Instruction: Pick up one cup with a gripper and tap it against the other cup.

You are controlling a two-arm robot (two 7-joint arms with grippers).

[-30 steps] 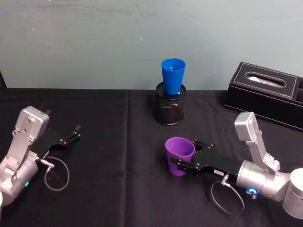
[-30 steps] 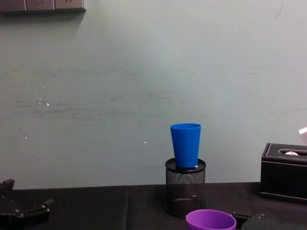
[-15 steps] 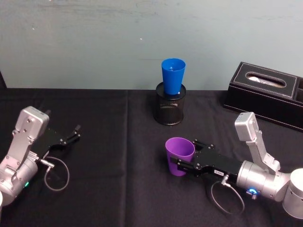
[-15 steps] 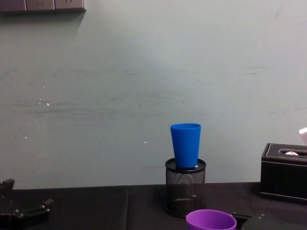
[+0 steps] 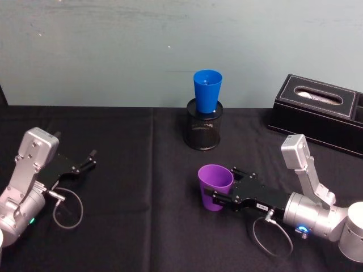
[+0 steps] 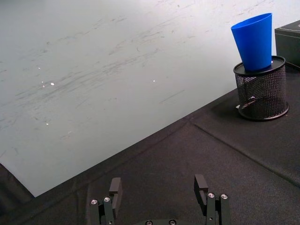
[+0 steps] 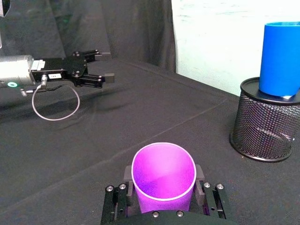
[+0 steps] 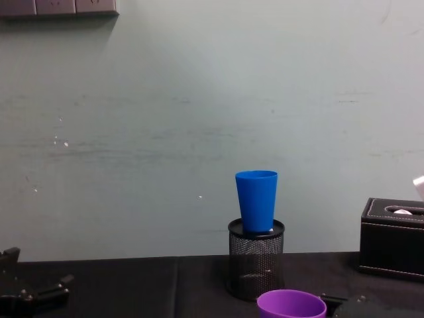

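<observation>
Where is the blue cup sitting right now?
In the head view the blue cup stands upright on top of a black wire-mesh pen holder at the table's far middle, near the wall, beyond the purple cup.

You won't find anything you can read here. The right hand point(image 5: 222, 196) carries a small white label on its black body, and the left hand point(image 7: 101, 65) shows a similar white label in the right wrist view, but the print on both is too small to make out. The purple cup point(image 5: 215, 186) and the blue cup point(image 5: 207, 90) bear no print at all, and the black tissue box point(image 5: 319, 110) on your table point(image 5: 136, 187) shows no brand.
</observation>
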